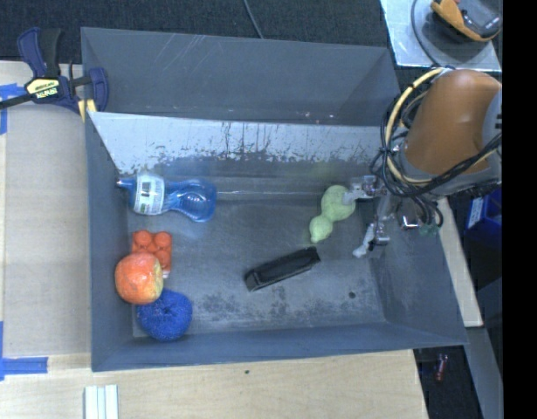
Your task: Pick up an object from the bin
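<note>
Item nearest the gripper: a pale green, two-lobed soft thing [331, 213], larger lobe above and smaller lobe below. It lies on the bin floor in the right half, close to the back wall. It rests free on the floor and nothing grips it.

The gripper [366, 216] stands just to the right of this green thing, low in the bin by the right wall. Its two metal fingers [365, 185] are spread apart, one toward the back and one toward the front, with nothing between them. The upper lobe of the green thing lies just beside the rear finger; contact cannot be confirmed.

A black oblong bar [282, 269] lies flat and slightly tilted, near the green thing toward the front-left.

Well apart, on the left side of the grey bin [251, 81]: a clear blue bottle [168, 197] with a white label lies on its side near the back. In the front-left corner sit a small orange knobbly thing [154, 242], a red-orange apple-like fruit [138, 278] touching it, and a blue fuzzy ball [166, 315] against the fruit.
</note>
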### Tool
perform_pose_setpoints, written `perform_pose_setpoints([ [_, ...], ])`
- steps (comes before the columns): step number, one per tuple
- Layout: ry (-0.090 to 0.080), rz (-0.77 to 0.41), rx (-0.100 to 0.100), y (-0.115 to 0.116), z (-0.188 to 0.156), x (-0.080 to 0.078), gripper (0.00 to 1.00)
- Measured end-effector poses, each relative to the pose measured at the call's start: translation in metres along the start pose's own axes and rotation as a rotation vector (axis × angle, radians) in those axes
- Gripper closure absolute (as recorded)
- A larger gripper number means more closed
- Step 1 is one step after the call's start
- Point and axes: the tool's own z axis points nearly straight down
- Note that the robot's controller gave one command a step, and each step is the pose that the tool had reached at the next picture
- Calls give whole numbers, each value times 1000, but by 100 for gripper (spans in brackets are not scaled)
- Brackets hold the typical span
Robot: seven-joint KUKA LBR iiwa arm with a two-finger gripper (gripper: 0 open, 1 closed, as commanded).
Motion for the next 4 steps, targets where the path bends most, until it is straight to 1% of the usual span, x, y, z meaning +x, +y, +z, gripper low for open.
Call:
perform_pose_setpoints([
  [1, -8, -3, 1, 0, -5, -2, 0],
  [2, -18, 225, 3, 27, 32, 30, 0],
  [3, -27, 262, 2, 24, 46, 43, 0],
  [4, -22, 151, 5, 49, 56, 65, 0],
])
